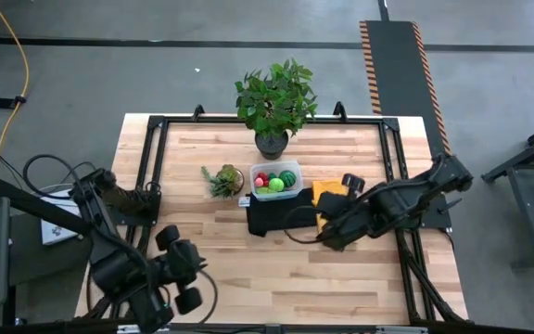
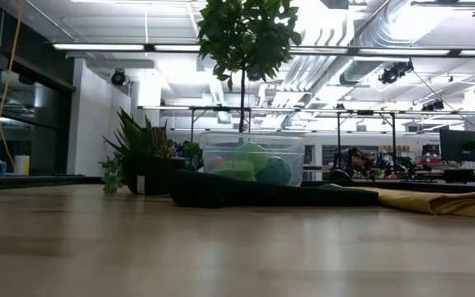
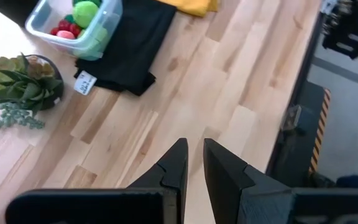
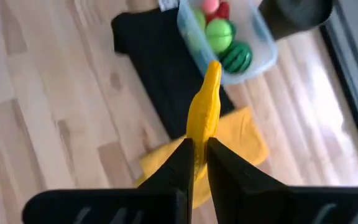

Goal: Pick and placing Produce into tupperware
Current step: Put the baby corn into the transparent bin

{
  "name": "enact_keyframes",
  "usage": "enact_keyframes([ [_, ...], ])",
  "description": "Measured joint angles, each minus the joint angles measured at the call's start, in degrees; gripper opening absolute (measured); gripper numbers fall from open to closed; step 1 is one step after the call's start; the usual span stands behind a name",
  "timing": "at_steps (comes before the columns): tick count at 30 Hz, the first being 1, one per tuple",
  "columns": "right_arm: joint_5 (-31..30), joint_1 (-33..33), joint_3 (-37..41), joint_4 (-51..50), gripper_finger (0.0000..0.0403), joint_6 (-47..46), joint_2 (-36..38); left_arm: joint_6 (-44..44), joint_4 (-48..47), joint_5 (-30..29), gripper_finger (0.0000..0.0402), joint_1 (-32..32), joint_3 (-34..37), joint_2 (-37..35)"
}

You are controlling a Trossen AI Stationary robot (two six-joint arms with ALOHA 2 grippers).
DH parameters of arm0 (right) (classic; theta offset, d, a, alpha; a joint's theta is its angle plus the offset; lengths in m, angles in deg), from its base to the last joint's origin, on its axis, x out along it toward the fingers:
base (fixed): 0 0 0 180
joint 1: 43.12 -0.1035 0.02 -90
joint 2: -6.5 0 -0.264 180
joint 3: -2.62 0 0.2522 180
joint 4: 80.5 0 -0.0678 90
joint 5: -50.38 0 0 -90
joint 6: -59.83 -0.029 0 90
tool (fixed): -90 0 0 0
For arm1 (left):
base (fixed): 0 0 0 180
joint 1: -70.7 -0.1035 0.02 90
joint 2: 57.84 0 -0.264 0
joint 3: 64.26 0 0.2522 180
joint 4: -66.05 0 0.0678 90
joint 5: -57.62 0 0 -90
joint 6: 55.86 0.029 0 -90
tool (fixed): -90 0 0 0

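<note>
A: R claw (image 4: 196,163)?
B: Clamped on a yellow banana (image 4: 205,112), over the yellow cloth (image 4: 241,134). Tub (image 4: 253,37) w/ produce (image 4: 219,32) just ahead, on black cloth (image 4: 160,68).
A: L claw (image 3: 194,163)?
B: Nearly closed, empty, over table (image 3: 229,93), tub well off.

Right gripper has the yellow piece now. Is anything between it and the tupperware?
Nothing visible blocks it. The right gripper is shut on the yellow piece above the yellow cloth; only the flat black cloth lies on the way to the tupperware, which is open-topped and already holds produce.
</note>
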Motion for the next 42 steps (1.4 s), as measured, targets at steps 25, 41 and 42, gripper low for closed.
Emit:
enact_keyframes([
  [25,5.70,4.22,48.27,36.64,0.0022,-1.07,28.89,8.85,0.92,-2.24,0.0042,-12.19,0.00,0.00],
  [41,16.41,20.21,54.93,58.31,0.0022,9.45,28.23,24.19,-0.90,-6.26,0.0042,-24.35,0.00,-0.02],
  [42,16.86,21.01,54.93,58.60,0.0022,9.95,28.23,24.67,-0.72,-6.27,0.0042,-25.10,0.00,-0.02],
])
